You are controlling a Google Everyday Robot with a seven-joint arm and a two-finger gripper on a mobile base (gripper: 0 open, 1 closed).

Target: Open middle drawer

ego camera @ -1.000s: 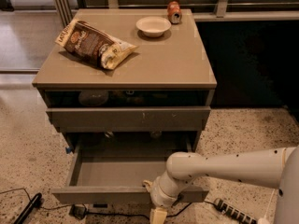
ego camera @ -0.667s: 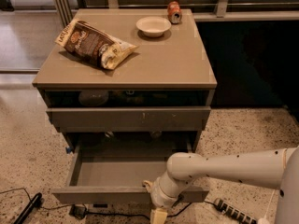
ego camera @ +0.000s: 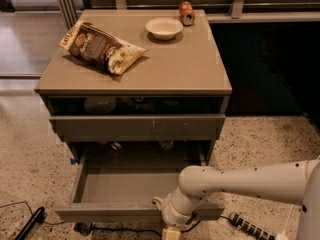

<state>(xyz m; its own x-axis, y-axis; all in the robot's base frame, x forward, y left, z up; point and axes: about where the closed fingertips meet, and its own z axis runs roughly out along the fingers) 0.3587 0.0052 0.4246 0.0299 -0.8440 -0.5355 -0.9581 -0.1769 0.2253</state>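
Note:
The middle drawer (ego camera: 110, 212) is a grey-taupe handleless drawer and stands pulled well out from the cabinet. Its shallow grey box (ego camera: 125, 185) shows small things at the back. My gripper (ego camera: 169, 231) is at the bottom edge of the camera view, low against the drawer's front, right of its middle. My white arm (ego camera: 250, 183) reaches in from the right and hides part of the front. Above the open drawer, another flat grey front (ego camera: 137, 127) sits shut, with a dark gap over it.
The cabinet top (ego camera: 175, 69) bears a chip bag (ego camera: 102, 46), a white bowl (ego camera: 164, 27) and a red can (ego camera: 186, 12). A power strip (ego camera: 247, 227) lies on the speckled floor at the right and a dark cable (ego camera: 30, 224) at the left.

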